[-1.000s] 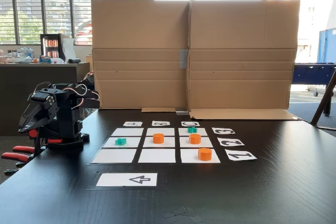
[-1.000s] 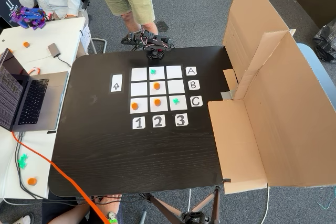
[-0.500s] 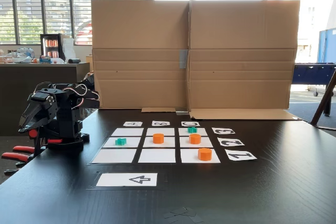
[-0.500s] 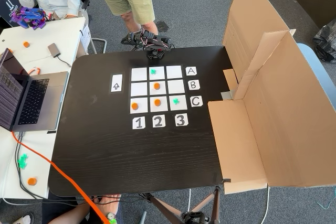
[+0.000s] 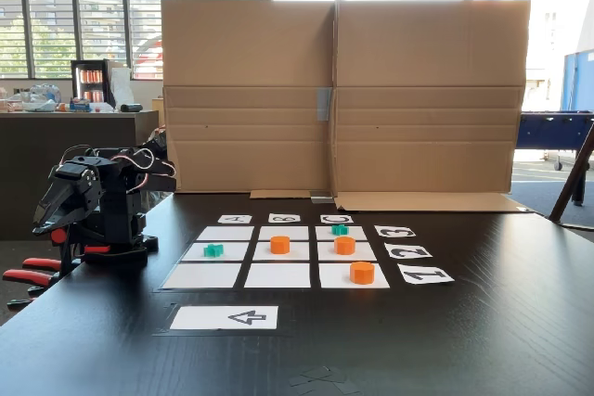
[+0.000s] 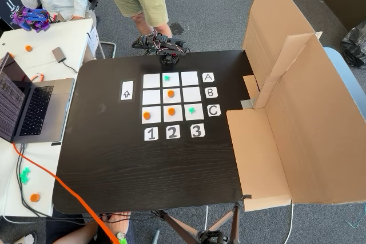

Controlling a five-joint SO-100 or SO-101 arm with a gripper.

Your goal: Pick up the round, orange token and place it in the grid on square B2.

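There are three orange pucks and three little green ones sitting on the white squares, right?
Not quite: the three orange pucks are right, but the overhead fixed view shows just two green tokens on the grid.

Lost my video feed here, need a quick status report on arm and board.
Arm folded at table edge, gripper state unclear. Orange token already on centre square B2; two more orange in row C. Nothing blocking the grid.

Low fixed view: grid [image 5: 277, 254] lies mid-table w/ a token [image 5: 279, 245] on its centre cell, two more at right, arrow card [image 5: 225, 317] in front. Folded arm [image 5: 93, 206] sits left of grid, cardboard wall [image 5: 343, 95] behind; gripper prob. tucked in, hard to make out.
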